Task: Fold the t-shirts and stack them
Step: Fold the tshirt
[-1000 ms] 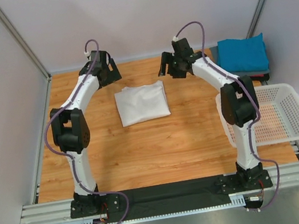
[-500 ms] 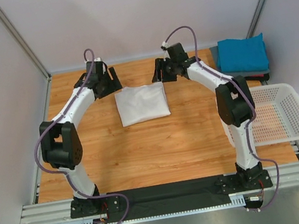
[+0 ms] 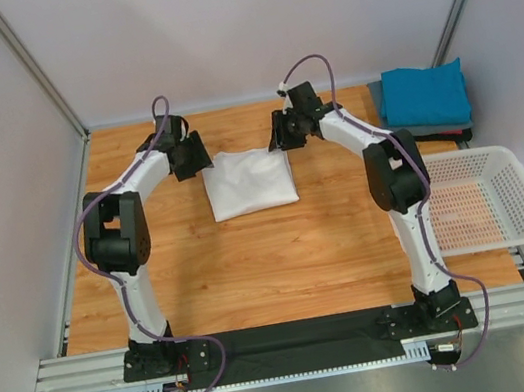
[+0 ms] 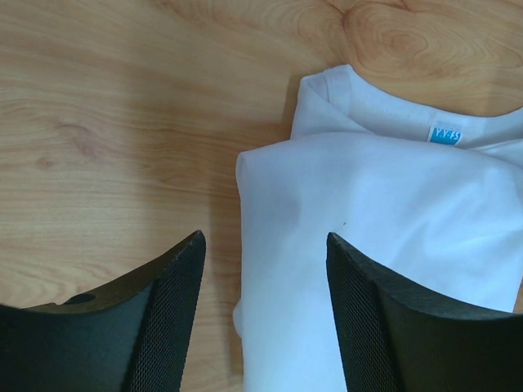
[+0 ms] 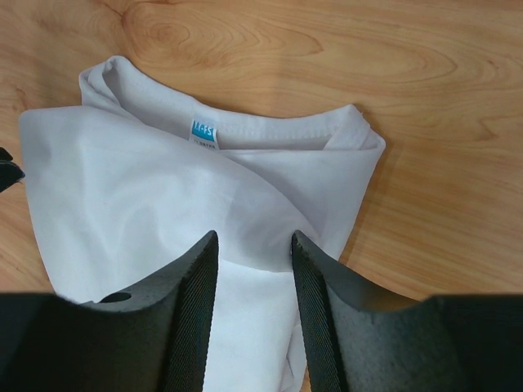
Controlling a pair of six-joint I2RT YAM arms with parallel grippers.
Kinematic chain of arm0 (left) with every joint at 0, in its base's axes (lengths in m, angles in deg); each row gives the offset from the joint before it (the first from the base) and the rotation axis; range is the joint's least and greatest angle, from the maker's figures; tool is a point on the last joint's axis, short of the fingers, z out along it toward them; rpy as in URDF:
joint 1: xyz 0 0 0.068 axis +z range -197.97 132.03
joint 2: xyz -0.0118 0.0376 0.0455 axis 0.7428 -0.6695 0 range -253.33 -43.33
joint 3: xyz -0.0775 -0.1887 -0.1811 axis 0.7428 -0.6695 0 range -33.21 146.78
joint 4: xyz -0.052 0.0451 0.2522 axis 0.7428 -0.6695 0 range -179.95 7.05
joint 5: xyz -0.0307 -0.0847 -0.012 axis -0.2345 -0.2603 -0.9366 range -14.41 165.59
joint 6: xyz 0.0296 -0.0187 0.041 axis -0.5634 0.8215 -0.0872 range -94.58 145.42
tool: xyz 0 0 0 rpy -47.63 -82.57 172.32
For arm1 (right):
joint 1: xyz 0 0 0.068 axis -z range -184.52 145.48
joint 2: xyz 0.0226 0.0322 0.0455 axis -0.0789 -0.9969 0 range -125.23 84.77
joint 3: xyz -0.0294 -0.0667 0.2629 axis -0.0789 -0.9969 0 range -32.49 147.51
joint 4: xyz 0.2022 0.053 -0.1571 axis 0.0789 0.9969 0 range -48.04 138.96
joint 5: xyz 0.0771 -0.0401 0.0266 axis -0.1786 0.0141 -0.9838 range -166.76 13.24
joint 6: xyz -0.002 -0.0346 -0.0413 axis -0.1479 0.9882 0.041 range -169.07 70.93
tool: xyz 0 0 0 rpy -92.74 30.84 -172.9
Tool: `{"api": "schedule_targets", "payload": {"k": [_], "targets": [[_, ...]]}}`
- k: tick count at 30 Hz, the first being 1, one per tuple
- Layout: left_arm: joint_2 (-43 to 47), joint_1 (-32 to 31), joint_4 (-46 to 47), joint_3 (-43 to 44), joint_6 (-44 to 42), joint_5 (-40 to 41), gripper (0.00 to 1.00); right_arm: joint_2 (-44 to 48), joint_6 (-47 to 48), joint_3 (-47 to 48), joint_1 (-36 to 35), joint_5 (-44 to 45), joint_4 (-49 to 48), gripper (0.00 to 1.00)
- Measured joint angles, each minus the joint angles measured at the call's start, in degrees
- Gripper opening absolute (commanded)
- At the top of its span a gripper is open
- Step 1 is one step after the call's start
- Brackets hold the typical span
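The white t-shirt point(image 3: 249, 181) lies folded on the wooden table, collar toward the far side. My left gripper point(image 3: 196, 157) is open just above its far left corner; the left wrist view shows the shirt's left edge point(image 4: 270, 245) between the fingers point(image 4: 176, 302). My right gripper point(image 3: 277, 139) is open above the far right corner; the right wrist view shows the shirt point(image 5: 163, 196) and its collar with a blue label point(image 5: 204, 131) past the fingers point(image 5: 327, 286). A folded teal shirt point(image 3: 424, 94) lies on a dark grey one point(image 3: 456, 130) at the far right.
A white plastic mesh basket point(image 3: 519, 212) stands at the right edge of the table. Grey walls and metal posts close in the back and sides. A black mat and rails point(image 3: 297, 337) run along the near edge by the arm bases.
Both arms have reached down and inward from raised positions to the far corners of the white shirt. The shirt has not moved.
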Motion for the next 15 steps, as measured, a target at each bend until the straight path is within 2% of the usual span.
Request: {"api": "schedule_targets", "payload": {"k": [3,9,12,15], "targets": [[-1.88,0.0,0.2,1.22,0.13,-0.85,0.61,-1.07,-0.24,1.55,0.0,-0.04,0.37,0.42],[-3.56,0.0,0.22,3.26,0.33,-1.92,0.57,-1.73,-0.37,2.23,0.0,-0.07,1.2,0.41],[-4.31,0.0,0.5,4.59,0.44,-2.23,0.48,-1.88,-0.5,2.23,0.0,-0.04,1.33,0.37],[-5.4,0.0,1.14,5.77,0.57,-2.43,0.28,-2.51,-0.55,2.45,0.0,-0.02,1.4,0.21]]}}
